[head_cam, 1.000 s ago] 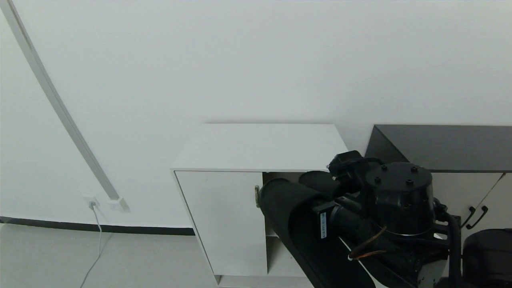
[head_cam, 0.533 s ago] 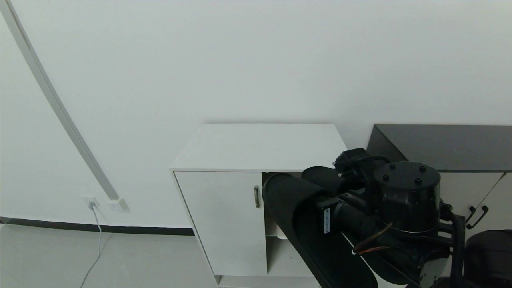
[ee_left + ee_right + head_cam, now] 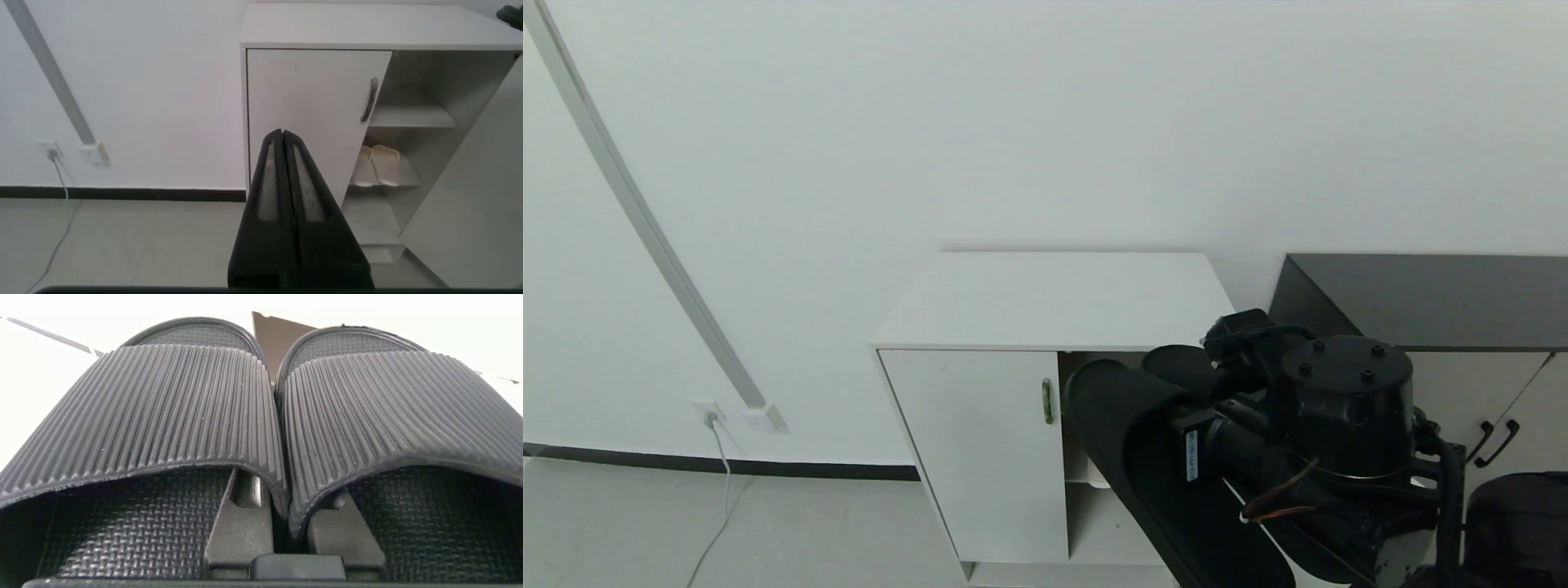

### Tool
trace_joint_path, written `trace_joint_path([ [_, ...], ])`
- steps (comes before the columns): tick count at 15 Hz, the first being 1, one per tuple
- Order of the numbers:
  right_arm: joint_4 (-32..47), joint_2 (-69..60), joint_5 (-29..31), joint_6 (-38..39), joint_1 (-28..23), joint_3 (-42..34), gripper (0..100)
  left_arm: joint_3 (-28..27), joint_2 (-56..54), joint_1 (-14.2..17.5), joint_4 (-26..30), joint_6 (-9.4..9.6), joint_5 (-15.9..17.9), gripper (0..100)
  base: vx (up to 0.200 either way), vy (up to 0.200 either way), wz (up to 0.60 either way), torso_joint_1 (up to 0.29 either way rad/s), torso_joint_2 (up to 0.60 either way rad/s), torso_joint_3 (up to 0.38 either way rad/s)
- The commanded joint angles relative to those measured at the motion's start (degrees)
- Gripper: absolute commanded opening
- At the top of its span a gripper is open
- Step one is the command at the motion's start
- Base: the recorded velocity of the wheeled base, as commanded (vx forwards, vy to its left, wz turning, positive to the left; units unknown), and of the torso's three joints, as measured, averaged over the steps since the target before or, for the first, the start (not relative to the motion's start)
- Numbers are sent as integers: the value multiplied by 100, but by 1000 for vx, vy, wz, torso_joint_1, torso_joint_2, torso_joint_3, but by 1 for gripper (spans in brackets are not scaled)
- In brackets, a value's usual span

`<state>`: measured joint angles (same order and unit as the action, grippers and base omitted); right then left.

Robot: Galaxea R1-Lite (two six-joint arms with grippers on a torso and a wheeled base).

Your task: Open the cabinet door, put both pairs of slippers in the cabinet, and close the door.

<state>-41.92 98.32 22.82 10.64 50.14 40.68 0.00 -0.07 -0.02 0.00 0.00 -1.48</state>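
Black slippers (image 3: 1131, 445) in right claw (image 3: 282, 518) partly hide open cabinet (image 3: 1045, 302).

**Operator:** Is there any lettering, number or sign for the log?

**Inspector:** You have nothing legible to enter. In the head view you will find one small pale label (image 3: 1191, 456) on the dark casing of the right arm (image 3: 1339, 408). It carries a few lines of print, too small to read.

**Operator:** And the black slippers (image 3: 270, 416)?

**Inspector:** In the right wrist view you see ribbing across their straps and a woven grain on the footbeds. That is texture, not characters. Record the label as present and unreadable.
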Motion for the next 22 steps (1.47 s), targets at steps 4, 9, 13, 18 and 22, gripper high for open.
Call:
trace_joint_path([
  [4,0,30,-6,-10,13,-16,0,0,7,2,0,-9,-2,0,0,0,0,-75,163,91],
  [9,0,30,-6,-10,13,-16,0,0,7,2,0,-9,-2,0,0,0,0,-181,437,244],
  [13,0,30,-6,-10,22,-25,0,0,7,2,0,-9,-2,0,0,0,0,-226,548,317],
  [18,0,74,-6,-10,31,-25,0,0,7,2,0,-9,-2,0,0,0,0,-214,533,317],
  [22,0,38,12,-10,31,-25,0,0,7,2,0,-9,-2,0,0,0,0,-182,500,317],
])
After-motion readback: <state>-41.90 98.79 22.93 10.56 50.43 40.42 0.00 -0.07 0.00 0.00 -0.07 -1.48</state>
